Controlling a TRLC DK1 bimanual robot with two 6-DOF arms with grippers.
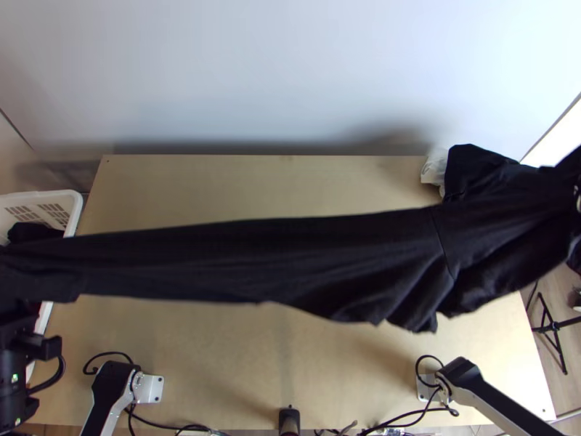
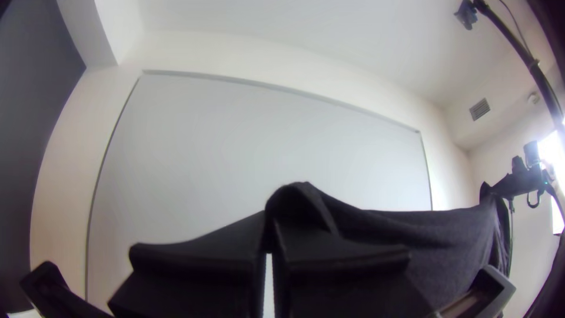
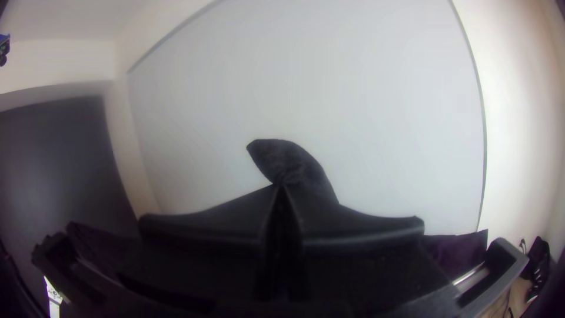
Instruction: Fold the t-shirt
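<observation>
The black t-shirt [image 1: 290, 254] hangs stretched sideways above the table in the top view, in a long band with loose folds toward its right end. My left gripper [image 1: 18, 356] is at the left edge there, partly behind the cloth. In the left wrist view my left gripper [image 2: 269, 235] is shut on the t-shirt [image 2: 412, 232], a bunched bit standing above its fingertips. The far end of the cloth reaches the other arm. The right wrist view has my right gripper [image 3: 281, 191] shut on the t-shirt [image 3: 300, 168], with a rounded flap sticking out beyond the fingers.
A white basket [image 1: 72, 207] with dark cloth in it stands at the table's left side. A whitish item [image 1: 434, 171] lies by the back right corner of the table [image 1: 218, 182]. Cables run along the near edge; a black stand [image 1: 553, 327] is on the floor at right.
</observation>
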